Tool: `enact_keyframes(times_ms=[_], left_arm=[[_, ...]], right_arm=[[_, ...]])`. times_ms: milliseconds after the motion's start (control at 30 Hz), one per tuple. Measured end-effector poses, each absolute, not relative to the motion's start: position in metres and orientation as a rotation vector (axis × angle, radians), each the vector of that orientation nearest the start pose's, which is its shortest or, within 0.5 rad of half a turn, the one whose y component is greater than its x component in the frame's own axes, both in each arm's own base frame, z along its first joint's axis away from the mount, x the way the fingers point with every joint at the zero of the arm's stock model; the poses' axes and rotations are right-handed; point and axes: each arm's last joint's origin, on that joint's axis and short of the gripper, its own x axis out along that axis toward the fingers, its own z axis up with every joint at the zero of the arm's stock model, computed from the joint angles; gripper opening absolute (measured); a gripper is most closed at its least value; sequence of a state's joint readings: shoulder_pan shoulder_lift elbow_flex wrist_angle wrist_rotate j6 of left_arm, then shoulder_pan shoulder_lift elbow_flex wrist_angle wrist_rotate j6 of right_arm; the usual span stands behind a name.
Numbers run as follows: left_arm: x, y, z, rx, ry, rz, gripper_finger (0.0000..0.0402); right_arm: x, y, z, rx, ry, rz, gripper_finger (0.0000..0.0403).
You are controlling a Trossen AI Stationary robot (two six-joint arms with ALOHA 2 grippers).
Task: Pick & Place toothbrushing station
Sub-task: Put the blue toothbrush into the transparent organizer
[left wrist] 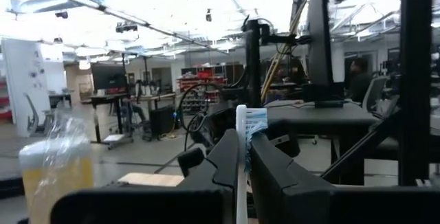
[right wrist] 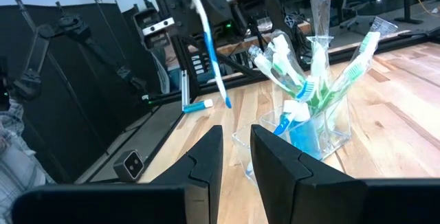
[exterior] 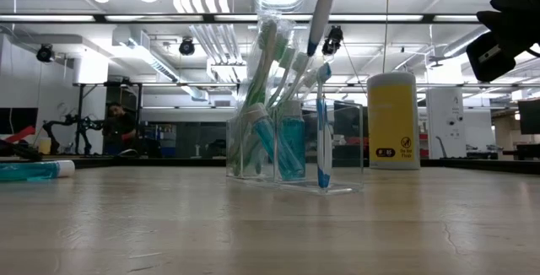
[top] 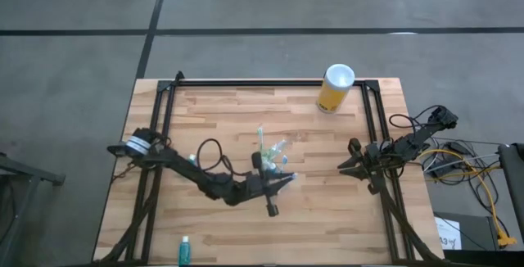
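The toothbrushing station (top: 274, 152) is a clear plastic holder (exterior: 287, 144) standing on its flat base mid-table. It holds several green and blue toothbrushes and teal white-capped tubes (right wrist: 306, 124). My left gripper (top: 286, 182) hovers just near-right of the station, above it, shut on a white-blue toothbrush (right wrist: 210, 52). That brush's lower end (exterior: 313, 49) hangs over the holder's brush heads. At the table's right side, my right gripper (top: 352, 157) waits, its fingers (right wrist: 206, 155) slightly open with nothing between them. My left gripper pinches the white-blue toothbrush between its two fingers on the white shaft (left wrist: 240, 176), just under the bristle head (left wrist: 254, 122). The fingers come nearly level and lie across the brush. The brush is lifted clear, head up and tilted, and its handle (right wrist: 218, 86) hangs below the fingers.
A tall yellow cylinder with a white top (top: 336, 87) stands at the far right. One teal tube (top: 185, 251) lies near the front edge on the left. Black frame rails (top: 164, 119) run along both table sides. Bare wood shows in front of the station.
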State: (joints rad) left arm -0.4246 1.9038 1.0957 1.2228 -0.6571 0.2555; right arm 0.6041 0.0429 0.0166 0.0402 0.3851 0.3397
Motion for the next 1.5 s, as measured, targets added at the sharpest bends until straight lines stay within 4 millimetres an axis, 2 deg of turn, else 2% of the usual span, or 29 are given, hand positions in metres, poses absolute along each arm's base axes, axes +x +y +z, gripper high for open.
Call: enact_keyframes(times_ms=[267, 467, 667, 1300, 1500], left_arm=[[0.385, -0.135, 0.236, 0.035, -0.283, 0.305, 0.0021], [0.390, -0.132, 0.224, 0.069, -0.180, 0.306, 0.0021], [0.392, -0.131, 0.213, 0.026, -0.087, 0.313, 0.0021], [0.382, -0.153, 0.199, 0.100, 0.090, 0.256, 0.0033], [0.375, -0.157, 0.205, 0.130, 0.149, 0.239, 0.0035]], right_arm=[[0.086, 0.046, 0.170, 0.345, 0.025, 0.219, 0.0075], [0.086, 0.046, 0.170, 0.345, 0.025, 0.219, 0.0075], [0.086, 0.046, 0.170, 0.345, 0.025, 0.219, 0.0075], [0.086, 0.046, 0.170, 0.345, 0.025, 0.219, 0.0075], [0.086, 0.046, 0.170, 0.345, 0.025, 0.219, 0.0075]])
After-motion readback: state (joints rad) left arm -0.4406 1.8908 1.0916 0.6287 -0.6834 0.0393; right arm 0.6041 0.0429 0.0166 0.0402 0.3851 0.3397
